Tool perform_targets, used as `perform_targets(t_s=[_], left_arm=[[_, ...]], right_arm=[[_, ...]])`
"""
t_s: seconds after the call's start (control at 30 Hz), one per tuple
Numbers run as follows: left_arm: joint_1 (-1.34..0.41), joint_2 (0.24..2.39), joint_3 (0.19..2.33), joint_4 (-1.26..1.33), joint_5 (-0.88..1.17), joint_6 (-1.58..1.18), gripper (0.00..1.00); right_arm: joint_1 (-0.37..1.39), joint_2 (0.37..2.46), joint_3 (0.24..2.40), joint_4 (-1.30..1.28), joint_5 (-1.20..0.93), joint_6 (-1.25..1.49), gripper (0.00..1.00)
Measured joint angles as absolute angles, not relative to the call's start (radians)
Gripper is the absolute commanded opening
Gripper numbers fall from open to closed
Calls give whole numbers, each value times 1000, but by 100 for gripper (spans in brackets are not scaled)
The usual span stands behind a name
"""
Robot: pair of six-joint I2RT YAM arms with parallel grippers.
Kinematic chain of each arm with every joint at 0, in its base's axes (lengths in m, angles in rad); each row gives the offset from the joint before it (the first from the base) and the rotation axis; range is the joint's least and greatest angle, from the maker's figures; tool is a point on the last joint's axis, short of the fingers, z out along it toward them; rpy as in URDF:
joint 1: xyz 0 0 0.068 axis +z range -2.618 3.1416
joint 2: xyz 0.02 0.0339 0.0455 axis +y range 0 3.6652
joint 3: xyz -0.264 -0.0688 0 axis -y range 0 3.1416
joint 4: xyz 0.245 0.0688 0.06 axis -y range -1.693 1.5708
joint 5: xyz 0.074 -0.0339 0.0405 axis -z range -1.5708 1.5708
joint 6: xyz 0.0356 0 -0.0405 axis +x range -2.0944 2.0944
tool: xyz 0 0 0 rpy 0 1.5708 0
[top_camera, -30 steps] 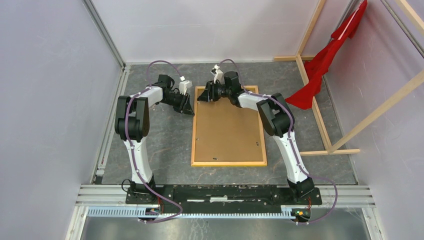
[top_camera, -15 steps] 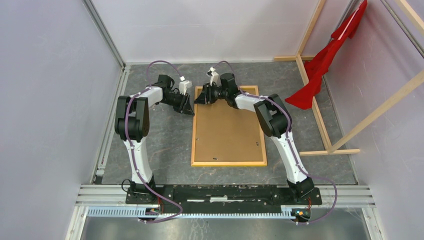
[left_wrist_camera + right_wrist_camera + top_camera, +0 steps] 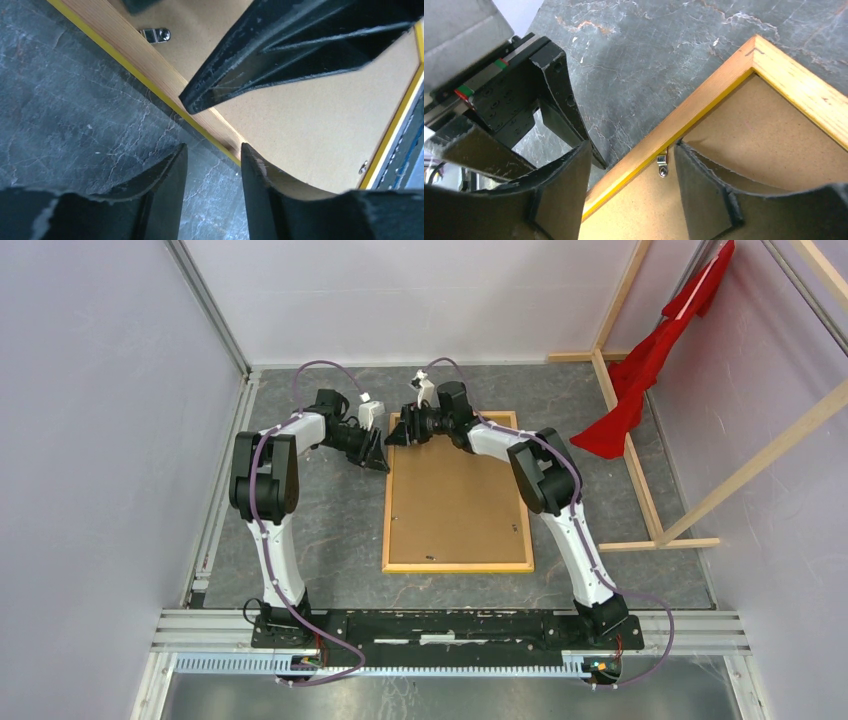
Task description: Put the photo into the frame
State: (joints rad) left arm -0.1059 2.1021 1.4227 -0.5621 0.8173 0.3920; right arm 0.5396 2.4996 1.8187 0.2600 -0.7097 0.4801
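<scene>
Right wrist view: the right hand [image 3: 633, 150] was open, astride the frame's [image 3: 794, 85] rail, with a metal clip [image 3: 663, 164] between its fingers. One finger hung over the brown backing board [image 3: 749, 125], the other over the table [image 3: 649, 50]. Just outside it the left hand [image 3: 213, 148], jaws apart and empty, sat at the rail's outer edge. The frame lay flat, back up, one corner beside both hands.

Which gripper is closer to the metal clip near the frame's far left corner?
Right. The right gripper brackets the clip on the frame rail; the left gripper is at the same rail's outer edge, further toward the near end.
</scene>
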Motion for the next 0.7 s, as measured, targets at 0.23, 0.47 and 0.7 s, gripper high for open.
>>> perform_targets(t_s=[0.23, 0.47, 0.7], left_arm=[[-102, 2055, 1407, -624, 739, 495, 56], [-111, 1922, 1250, -628, 627, 612, 56], [-193, 1793, 1100, -628, 537, 698, 56]], right_arm=[[505, 2266, 1634, 160, -539, 423, 98], [391, 1795, 1219, 138, -236, 368, 98], [250, 1607, 826, 167, -77, 393, 98]])
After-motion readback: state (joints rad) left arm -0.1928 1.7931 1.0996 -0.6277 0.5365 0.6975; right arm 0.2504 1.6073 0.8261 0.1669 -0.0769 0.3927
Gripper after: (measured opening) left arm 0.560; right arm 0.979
